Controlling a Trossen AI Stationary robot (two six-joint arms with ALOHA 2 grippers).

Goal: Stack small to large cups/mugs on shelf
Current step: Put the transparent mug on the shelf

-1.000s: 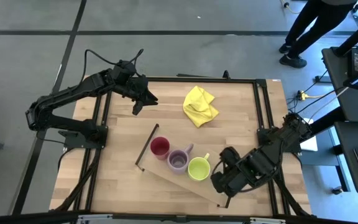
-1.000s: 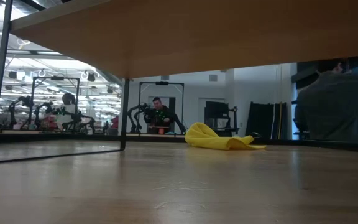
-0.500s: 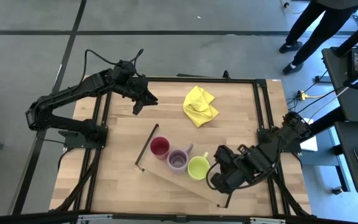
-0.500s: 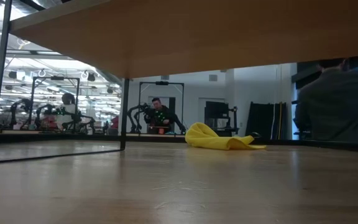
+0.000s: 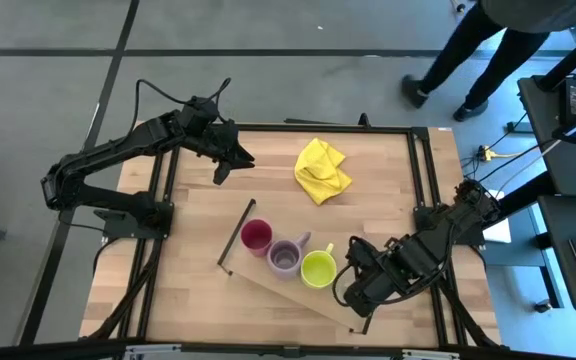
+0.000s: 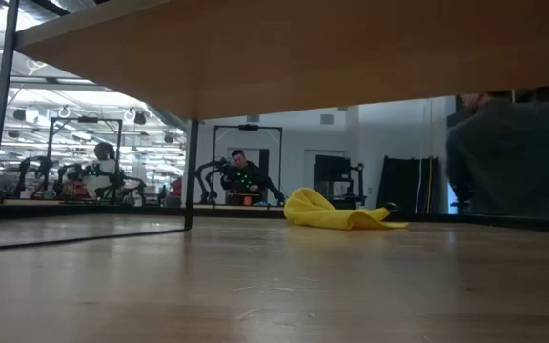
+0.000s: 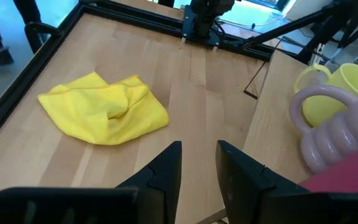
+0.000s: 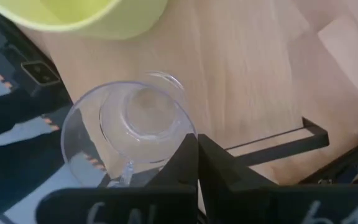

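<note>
Right gripper has its jaws pinched on the glass tumbler rim, just beside the yellow-green mug ending the shelf row; left gripper waits slightly parted, far off.

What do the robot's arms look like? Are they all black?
Mostly, yes. The left arm and right arm are dark, chunky jointed segments with thin black cables looping along them. The left gripper has two flat black fingers. Beside the right gripper there is a dark part with small orange stripes.
</note>
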